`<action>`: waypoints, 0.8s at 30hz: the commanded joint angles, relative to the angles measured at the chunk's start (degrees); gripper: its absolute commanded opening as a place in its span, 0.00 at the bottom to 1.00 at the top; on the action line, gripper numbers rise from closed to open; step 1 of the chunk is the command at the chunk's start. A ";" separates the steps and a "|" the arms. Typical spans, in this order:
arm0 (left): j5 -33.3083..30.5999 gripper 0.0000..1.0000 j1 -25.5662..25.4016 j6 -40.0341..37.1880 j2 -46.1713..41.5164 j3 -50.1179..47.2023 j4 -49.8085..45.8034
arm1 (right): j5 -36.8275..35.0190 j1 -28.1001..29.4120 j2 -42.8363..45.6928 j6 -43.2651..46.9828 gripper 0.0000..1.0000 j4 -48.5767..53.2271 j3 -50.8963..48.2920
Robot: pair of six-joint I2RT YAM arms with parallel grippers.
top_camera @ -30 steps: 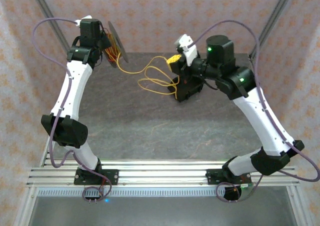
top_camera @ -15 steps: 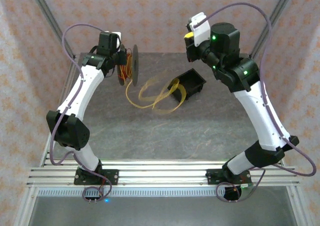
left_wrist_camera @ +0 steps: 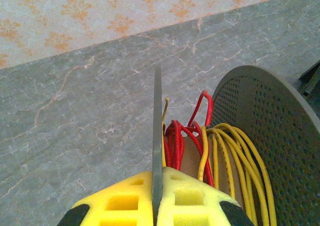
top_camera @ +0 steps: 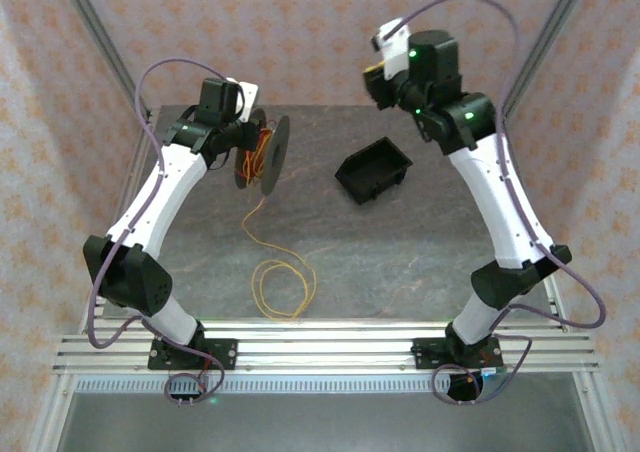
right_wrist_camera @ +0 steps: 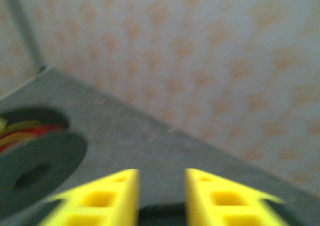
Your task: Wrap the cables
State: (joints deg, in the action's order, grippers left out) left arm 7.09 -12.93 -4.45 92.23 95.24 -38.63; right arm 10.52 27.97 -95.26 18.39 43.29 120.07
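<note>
My left gripper [top_camera: 247, 138] is held above the table's back left, shut on the thin grey flange [left_wrist_camera: 157, 116] of a spool [top_camera: 264, 152]. Red and yellow cables [left_wrist_camera: 200, 151] are wound round the spool's core, next to its perforated second disc [left_wrist_camera: 270, 136]. One yellow cable [top_camera: 283, 288] hangs from the spool to the table and lies in loose loops near the front edge. My right gripper [top_camera: 376, 80] is raised high at the back, open with nothing between its fingers [right_wrist_camera: 120, 196]. In the right wrist view the spool [right_wrist_camera: 35, 161] is blurred at the left.
A black bin [top_camera: 374, 169] lies on the grey table [top_camera: 400, 262] at the back middle, below the right gripper. Patterned walls close off the back and sides. A metal rail [top_camera: 320, 347] runs along the near edge.
The right gripper has opened, let go of the yellow cable and moved to the back. The freed cable has dropped into loops near the front edge. The left arm has turned the spool.
</note>
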 commanded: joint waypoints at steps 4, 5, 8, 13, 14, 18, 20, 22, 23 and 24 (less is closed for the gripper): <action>1.69 0.00 0.10 3.00 -4.39 10.49 -1.79 | 21.95 -0.10 4.72 -13.88 0.72 -14.30 -25.31; 2.40 0.00 0.12 3.49 -4.57 11.73 -2.57 | 23.87 -0.09 4.98 -16.07 0.75 -17.13 -28.81; 4.44 0.00 0.15 4.51 -5.27 14.63 -4.46 | 29.37 0.02 4.91 -20.20 1.00 -24.20 -36.40; 8.10 0.00 0.15 6.31 -6.10 18.78 -6.89 | 27.44 0.42 4.05 -28.18 0.99 -30.77 -42.95; 8.88 0.00 0.14 6.83 -6.26 19.45 -7.05 | 27.43 0.50 3.55 -29.25 0.99 -30.50 -43.08; 11.44 0.00 0.16 8.50 -6.28 23.07 -8.02 | 29.47 0.42 1.55 -31.79 0.99 -31.01 -43.43; 12.62 0.00 0.14 9.10 -6.27 24.74 -8.32 | 34.82 0.14 -0.73 -27.83 0.99 -28.97 -41.37; 13.24 0.00 0.18 9.75 -6.16 25.95 -8.40 | 45.23 -0.80 -4.72 -26.45 0.91 -27.15 -38.63; 13.64 0.00 0.14 9.90 -6.10 26.62 -8.46 | 49.92 -1.13 -7.00 -26.91 0.85 -26.75 -37.29; 14.05 0.00 0.18 10.15 -5.89 27.34 -8.67 | 52.21 -0.92 -9.12 -26.25 0.77 -24.50 -35.60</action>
State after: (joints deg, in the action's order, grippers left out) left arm 17.91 -12.86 3.14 88.44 118.21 -50.83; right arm 49.43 27.66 -99.02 -8.91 16.27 80.90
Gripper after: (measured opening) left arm 0.056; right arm 0.810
